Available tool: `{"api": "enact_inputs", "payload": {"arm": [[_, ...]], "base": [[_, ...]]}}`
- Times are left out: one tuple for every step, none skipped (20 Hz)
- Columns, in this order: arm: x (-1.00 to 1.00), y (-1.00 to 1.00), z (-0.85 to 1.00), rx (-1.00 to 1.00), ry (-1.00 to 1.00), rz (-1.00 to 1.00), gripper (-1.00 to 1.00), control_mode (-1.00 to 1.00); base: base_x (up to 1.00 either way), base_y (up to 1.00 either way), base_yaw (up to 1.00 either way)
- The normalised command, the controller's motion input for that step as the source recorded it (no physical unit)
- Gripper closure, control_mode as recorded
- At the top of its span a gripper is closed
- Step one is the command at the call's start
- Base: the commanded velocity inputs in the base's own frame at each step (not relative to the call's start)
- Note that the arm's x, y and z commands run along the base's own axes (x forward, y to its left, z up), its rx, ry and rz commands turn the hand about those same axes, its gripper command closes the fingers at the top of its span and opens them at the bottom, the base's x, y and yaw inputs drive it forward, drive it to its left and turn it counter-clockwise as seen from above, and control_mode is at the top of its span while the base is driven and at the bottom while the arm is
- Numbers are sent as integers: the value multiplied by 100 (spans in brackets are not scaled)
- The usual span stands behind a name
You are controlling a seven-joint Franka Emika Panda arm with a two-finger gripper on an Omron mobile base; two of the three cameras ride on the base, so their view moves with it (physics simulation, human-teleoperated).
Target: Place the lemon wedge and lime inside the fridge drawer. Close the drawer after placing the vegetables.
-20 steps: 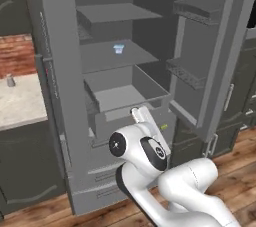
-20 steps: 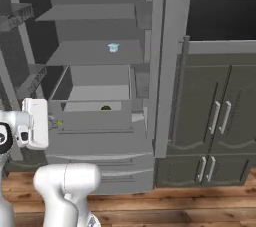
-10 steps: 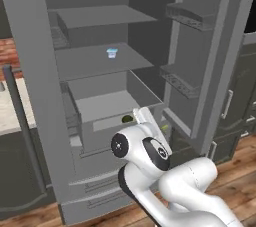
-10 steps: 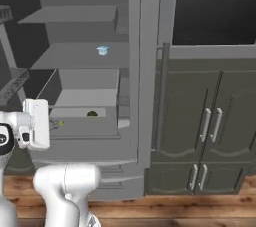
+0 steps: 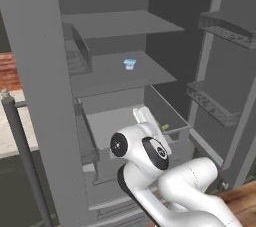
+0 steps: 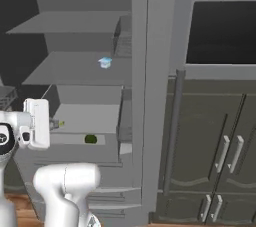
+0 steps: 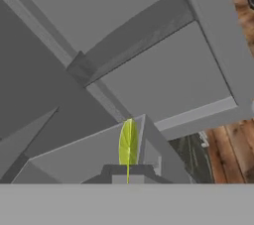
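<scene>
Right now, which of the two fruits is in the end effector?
The lemon wedge, the thin yellow-green sliver pinched in the shut end effector. The lime, a dark green ball, lies apart in the fridge drawer.

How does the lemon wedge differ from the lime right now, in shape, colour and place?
The lemon wedge is a thin yellow-green sliver; the lime is a round, dark green ball and clearly bigger. The wedge is pinched in the shut gripper above the fridge drawer; the lime already lies inside the drawer. Both are citrus pieces for this drawer.
</scene>
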Motion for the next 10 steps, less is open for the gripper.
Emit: {"api": "enact_inputs", "payload": {"arm": [[0, 0, 0, 0, 0, 0, 100, 100], [0, 0, 0, 0, 0, 0, 100, 100], [0, 0, 0, 0, 0, 0, 100, 100], [0, 0, 0, 0, 0, 0, 100, 100], [0, 0, 0, 0, 0, 0, 100, 100], [0, 0, 0, 0, 0, 0, 100, 100], [0, 0, 0, 0, 0, 0, 100, 100], [0, 0, 0, 0, 0, 0, 100, 100], [0, 0, 0, 0, 0, 0, 100, 100], [0, 0, 0, 0, 0, 0, 100, 100]], "base": [[30, 0, 11], [37, 0, 11], [43, 0, 11], [48, 0, 11], [31, 0, 9], [29, 0, 9], [34, 0, 9], [31, -3, 8], [33, -2, 8], [37, 0, 8]]}}
